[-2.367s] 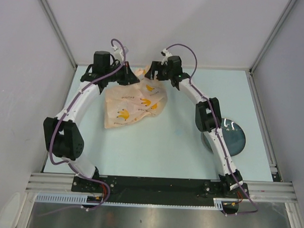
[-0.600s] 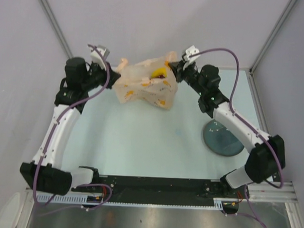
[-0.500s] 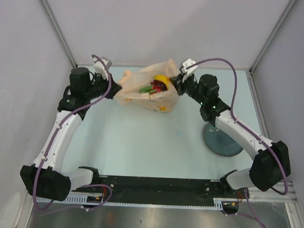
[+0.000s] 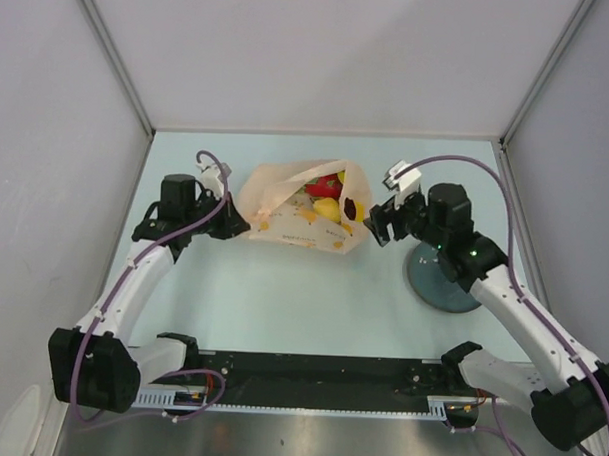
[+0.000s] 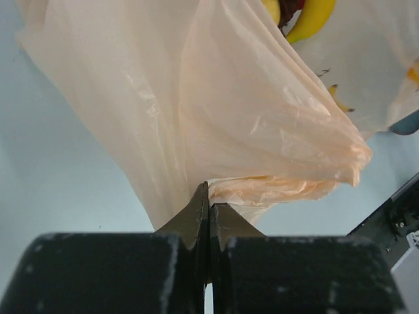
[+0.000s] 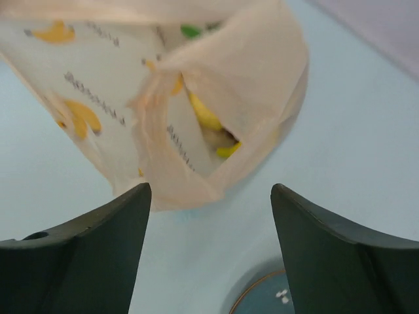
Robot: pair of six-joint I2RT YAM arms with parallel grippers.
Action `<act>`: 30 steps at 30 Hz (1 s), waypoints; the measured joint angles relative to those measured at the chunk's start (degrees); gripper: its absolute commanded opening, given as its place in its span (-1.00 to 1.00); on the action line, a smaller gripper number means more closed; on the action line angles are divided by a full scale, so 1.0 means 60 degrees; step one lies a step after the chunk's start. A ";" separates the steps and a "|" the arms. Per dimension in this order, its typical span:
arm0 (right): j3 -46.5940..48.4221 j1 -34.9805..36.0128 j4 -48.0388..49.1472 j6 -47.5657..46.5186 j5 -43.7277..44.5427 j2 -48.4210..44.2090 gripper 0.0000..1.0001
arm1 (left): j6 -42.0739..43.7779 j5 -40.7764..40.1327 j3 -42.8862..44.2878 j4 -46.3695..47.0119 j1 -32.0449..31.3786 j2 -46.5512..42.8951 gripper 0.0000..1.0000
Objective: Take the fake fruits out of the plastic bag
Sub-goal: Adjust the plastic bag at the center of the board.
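Top external: plastic bag (image 4: 290, 222), long axis left-right, mouth upward, fake fruits (image 4: 327, 201) inside.

An evenly lit pale blue-green table top (image 4: 282, 307) sits inside plain grey-white walls (image 4: 320, 58), slim aluminium posts (image 4: 115, 61) at both far corners. Along the near edge runs what looks like brushed metal (image 4: 307, 443).

the plastic bag (image 4: 285, 219) sits on the pale blue bench (image 4: 282, 297), mouth gaping upward, with the fake fruits (image 4: 327, 207) showing inside, red above yellow. the left gripper (image 4: 237, 226) meets the bag's left corner. the right gripper (image 4: 377, 227) hangs just beside its right side. a dark round plate (image 4: 432, 288) lies on the bench, partly under the right arm (image 4: 512, 305).
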 measured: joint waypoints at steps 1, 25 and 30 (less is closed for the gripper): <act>0.0306 0.0018 -0.0073 0.0007 0.0000 -0.0197 0.56 | -0.0069 0.0051 0.0135 0.0029 0.0000 -0.0036 -0.99; 0.2652 0.2998 0.1450 -0.0812 0.1832 0.5992 -0.22 | -0.1446 0.1067 0.1847 0.0171 -0.0007 -0.0619 -0.99; 0.1701 0.5490 0.1333 -0.0820 0.1341 0.5515 -0.21 | -0.1548 0.1075 0.1803 -0.0146 -0.0007 -0.0903 -0.80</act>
